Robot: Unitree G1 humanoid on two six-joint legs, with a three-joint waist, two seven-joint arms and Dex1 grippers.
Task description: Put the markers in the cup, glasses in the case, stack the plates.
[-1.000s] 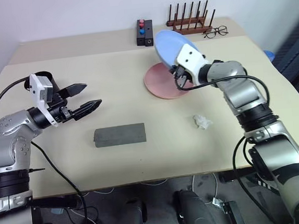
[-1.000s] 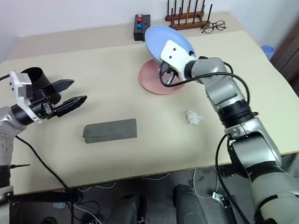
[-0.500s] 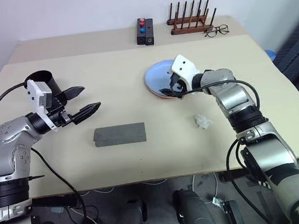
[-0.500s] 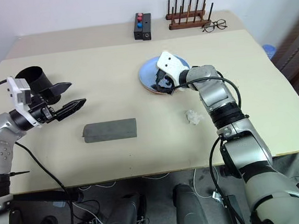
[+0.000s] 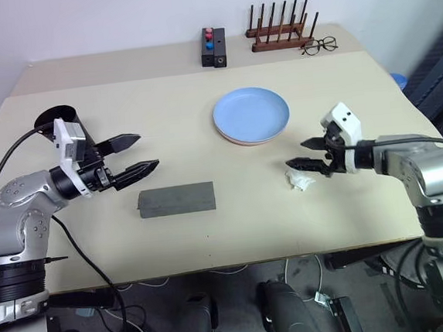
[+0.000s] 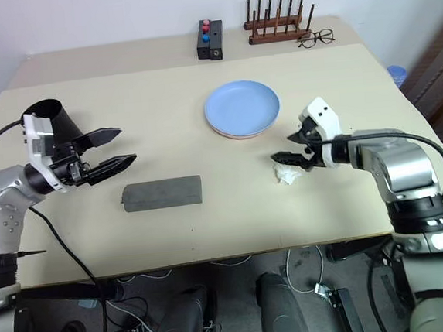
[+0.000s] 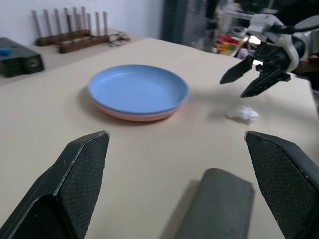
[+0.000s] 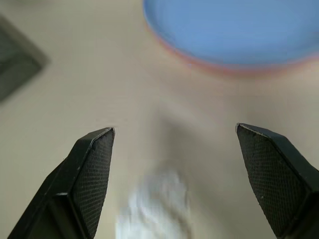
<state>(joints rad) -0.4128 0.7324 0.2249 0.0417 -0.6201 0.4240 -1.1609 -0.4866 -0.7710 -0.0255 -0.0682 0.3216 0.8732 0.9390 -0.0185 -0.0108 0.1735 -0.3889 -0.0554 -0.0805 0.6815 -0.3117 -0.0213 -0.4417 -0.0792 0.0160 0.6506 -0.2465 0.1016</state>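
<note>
Two plates are stacked, light blue plate (image 5: 251, 114) on pink plate (image 7: 130, 113), beyond both empty, wide-open jaws; one grey case (image 5: 176, 199) lies between.

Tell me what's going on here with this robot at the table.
The robot is tidying a table. The blue plate sits stacked on the pink plate, and the right gripper hangs open over a white tissue wad, holding nothing. The left gripper is open and empty beside the black cup. The grey case lies closed near the front.
</note>
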